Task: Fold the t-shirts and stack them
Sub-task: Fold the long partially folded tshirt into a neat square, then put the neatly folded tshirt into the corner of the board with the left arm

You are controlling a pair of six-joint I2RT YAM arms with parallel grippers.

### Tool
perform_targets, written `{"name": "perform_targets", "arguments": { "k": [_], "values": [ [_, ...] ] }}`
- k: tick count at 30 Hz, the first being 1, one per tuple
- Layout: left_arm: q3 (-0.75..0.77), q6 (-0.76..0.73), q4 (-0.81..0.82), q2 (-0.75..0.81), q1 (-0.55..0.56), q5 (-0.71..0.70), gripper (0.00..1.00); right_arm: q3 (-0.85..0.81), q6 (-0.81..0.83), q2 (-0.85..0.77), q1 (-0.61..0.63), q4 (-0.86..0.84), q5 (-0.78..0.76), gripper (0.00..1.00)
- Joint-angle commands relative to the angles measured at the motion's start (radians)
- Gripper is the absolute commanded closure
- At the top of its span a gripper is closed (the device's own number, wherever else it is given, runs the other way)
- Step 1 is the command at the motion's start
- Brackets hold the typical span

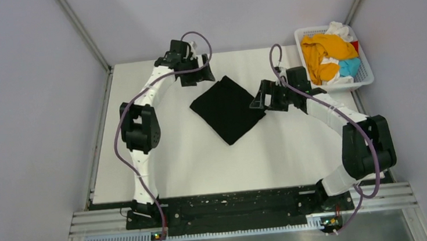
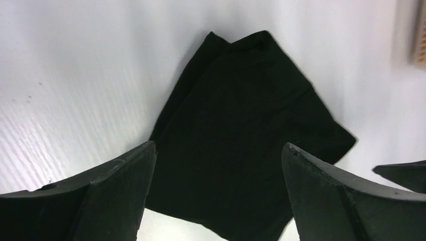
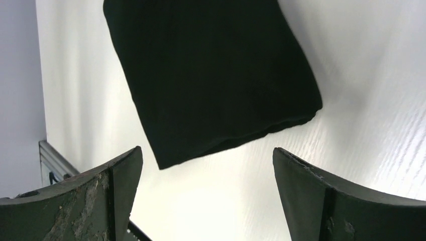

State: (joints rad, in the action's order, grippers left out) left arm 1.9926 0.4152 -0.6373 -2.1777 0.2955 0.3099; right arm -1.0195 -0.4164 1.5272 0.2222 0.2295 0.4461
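A black t-shirt (image 1: pixel 229 107), folded into a compact rectangle, lies flat on the white table, turned like a diamond. It also shows in the left wrist view (image 2: pixel 241 135) and the right wrist view (image 3: pixel 211 75). My left gripper (image 1: pixel 198 75) is open and empty, just beyond the shirt's far-left corner. My right gripper (image 1: pixel 260 100) is open and empty at the shirt's right corner, above the table. An orange t-shirt (image 1: pixel 325 52), a white one (image 1: pixel 338 29), a light blue one (image 1: pixel 348 65) and a red one (image 1: pixel 355 46) lie crumpled in the basket.
A white plastic lattice basket (image 1: pixel 366 75) stands at the back right corner of the table, close behind the right arm. Grey walls enclose the table on three sides. The arm bases sit on a black rail (image 1: pixel 236 203) at the near edge.
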Motion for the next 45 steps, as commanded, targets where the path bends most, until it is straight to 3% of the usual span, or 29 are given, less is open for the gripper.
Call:
{"name": "perform_targets", "arguments": {
  "k": [1,5,11,17,20,21,28,35,45],
  "values": [
    [0.119,-0.275,-0.099,-0.100,-0.001,-0.021,0.01,0.044,-0.035,-0.023,-0.003,-0.063,0.091,0.01],
    [0.205,-0.355,-0.134,-0.190,-0.001,0.019,0.04,0.044,-0.006,-0.058,-0.002,-0.019,0.057,0.01],
    [0.198,-0.330,-0.124,-0.263,0.001,0.049,0.18,0.033,0.034,-0.120,-0.003,0.036,-0.024,0.01],
    [0.148,-0.289,-0.128,-0.264,0.005,0.064,0.62,0.042,0.042,-0.134,-0.003,0.037,-0.027,0.01],
    [0.125,-0.262,-0.131,-0.252,0.005,-0.013,0.96,0.044,0.042,-0.135,-0.003,0.037,-0.030,0.01],
    [0.122,-0.256,-0.138,-0.246,0.005,-0.045,1.00,0.044,0.044,-0.139,-0.003,0.037,-0.032,0.01],
    [0.018,-0.102,-0.109,-0.143,-0.041,-0.372,1.00,0.019,0.056,-0.170,-0.004,0.054,-0.193,0.01],
    [-0.050,-0.009,-0.056,-0.066,-0.237,-0.464,1.00,-0.007,0.067,-0.201,-0.006,0.042,-0.340,0.01],
    [0.218,-0.057,-0.089,-0.230,-0.440,-0.508,1.00,-0.015,0.057,-0.203,-0.011,-0.056,-0.338,0.01]
  ]
}}
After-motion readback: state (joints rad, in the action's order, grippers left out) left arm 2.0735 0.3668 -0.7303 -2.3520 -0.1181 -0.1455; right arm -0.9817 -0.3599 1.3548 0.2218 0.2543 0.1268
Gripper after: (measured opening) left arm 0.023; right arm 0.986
